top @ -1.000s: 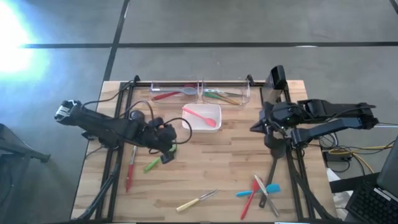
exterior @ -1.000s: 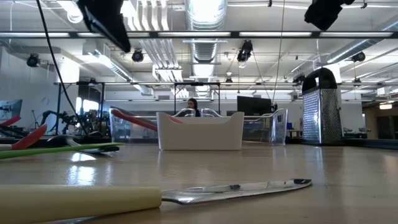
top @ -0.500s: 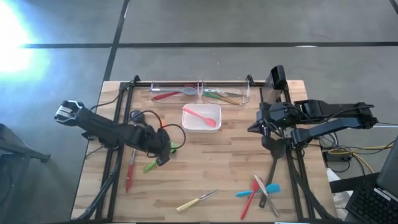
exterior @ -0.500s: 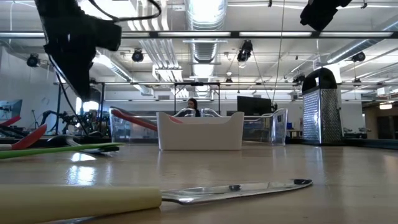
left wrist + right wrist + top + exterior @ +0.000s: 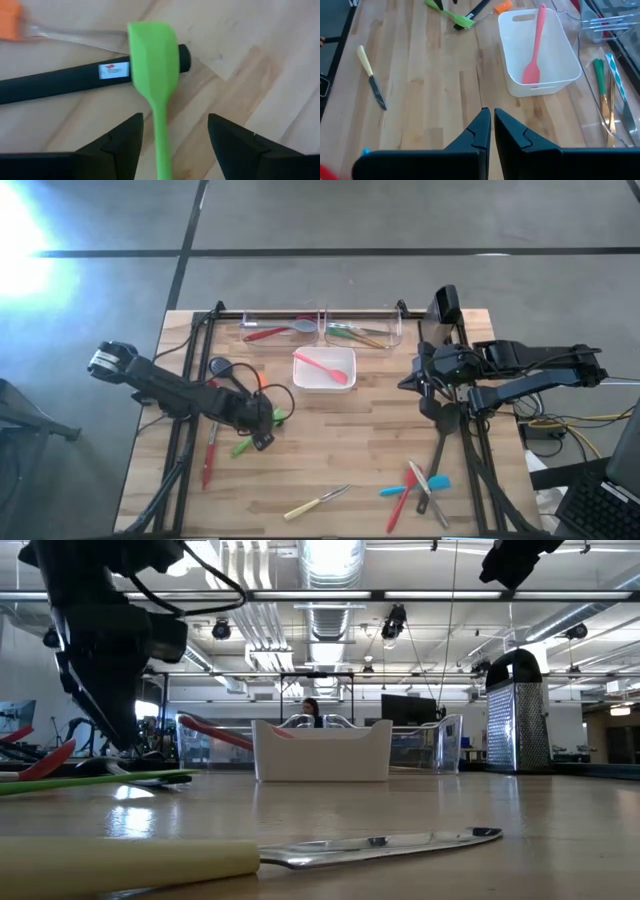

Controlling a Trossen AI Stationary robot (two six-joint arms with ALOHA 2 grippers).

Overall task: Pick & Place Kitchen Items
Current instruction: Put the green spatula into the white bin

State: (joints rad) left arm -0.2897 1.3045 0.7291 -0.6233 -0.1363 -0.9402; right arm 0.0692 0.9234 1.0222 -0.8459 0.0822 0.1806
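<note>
Left gripper point(image 5: 172, 137) spread wide, straddling green spatula point(image 5: 155, 65) handle — black ladle handle point(image 5: 65, 77) just ahead; closing skewed could catch both.

Green spatula point(image 5: 153, 75) lies between parted jaws, crossing a black handle point(image 5: 65, 81).

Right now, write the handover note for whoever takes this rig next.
Left gripper: open, low over the green spatula, fingers either side of its handle, not gripping. The spatula's blade lies across a black handle.
Right gripper: shut, empty, waiting above the table's right side.
Done: pink spatula in the white dish; several utensils in the clear bins.
Left: green spatula, red utensil on the left, knife at the front, the red and blue cluster at front right.
</note>
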